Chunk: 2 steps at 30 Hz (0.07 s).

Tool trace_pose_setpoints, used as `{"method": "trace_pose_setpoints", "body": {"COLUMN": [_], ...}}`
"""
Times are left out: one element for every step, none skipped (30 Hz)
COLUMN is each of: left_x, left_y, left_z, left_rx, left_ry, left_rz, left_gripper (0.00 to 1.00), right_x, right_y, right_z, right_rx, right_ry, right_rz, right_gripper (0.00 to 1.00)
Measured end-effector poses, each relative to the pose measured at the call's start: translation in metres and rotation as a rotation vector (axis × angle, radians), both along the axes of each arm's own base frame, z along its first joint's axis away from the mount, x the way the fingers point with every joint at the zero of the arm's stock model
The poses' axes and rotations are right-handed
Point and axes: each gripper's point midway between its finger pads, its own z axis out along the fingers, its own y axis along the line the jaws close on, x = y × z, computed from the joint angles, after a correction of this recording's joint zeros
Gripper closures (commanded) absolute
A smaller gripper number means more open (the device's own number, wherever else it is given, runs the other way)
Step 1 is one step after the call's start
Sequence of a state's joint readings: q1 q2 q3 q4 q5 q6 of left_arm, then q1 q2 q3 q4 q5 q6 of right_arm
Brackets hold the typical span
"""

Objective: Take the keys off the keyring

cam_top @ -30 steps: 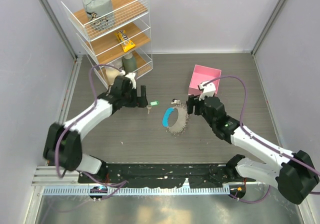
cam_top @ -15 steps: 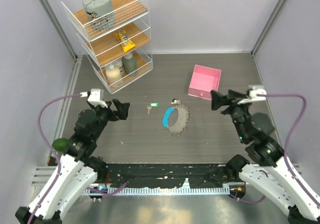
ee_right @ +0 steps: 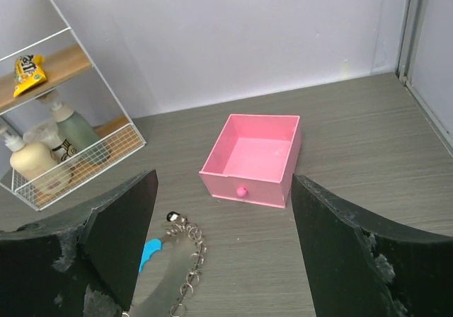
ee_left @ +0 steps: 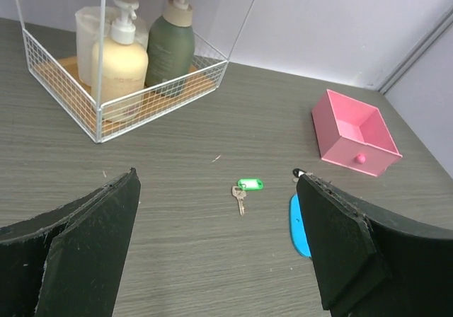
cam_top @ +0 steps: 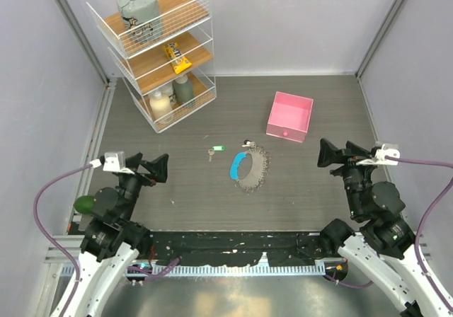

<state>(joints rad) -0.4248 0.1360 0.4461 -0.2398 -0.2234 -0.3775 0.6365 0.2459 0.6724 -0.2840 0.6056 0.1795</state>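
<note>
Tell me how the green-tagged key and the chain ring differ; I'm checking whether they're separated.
The key is small with a green tag; the ring is a larger beaded loop with a blue strip. The key lies apart, left of the ring. Both rest on the table.

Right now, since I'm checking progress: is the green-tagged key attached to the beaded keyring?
No, the key lies by itself on the table, a clear gap separating it from the keyring.
</note>
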Motion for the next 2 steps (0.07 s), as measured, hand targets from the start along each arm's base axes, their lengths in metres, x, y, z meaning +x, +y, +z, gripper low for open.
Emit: {"method": "trace_pose_setpoints", "body": {"left_x": [0.0,0.0], "left_y": [0.0002,0.0002], "left_z": [-0.002,-0.0029], "left_rx": [0.003,0.005], "left_ry": [0.007,0.01], "left_rz": [0.001,0.001], "left_gripper": [0.0,0.0], "right_x": [-0.0002,-0.0004], "right_y": [-0.0002,-0.0004], "right_z": [-0.0011,-0.0022], "right_rx": [-0.002,-0.003], "right_ry": [0.003,0.007], "right_rz": [0.0,-0.001], "right_gripper": [0.18,0.17]}}
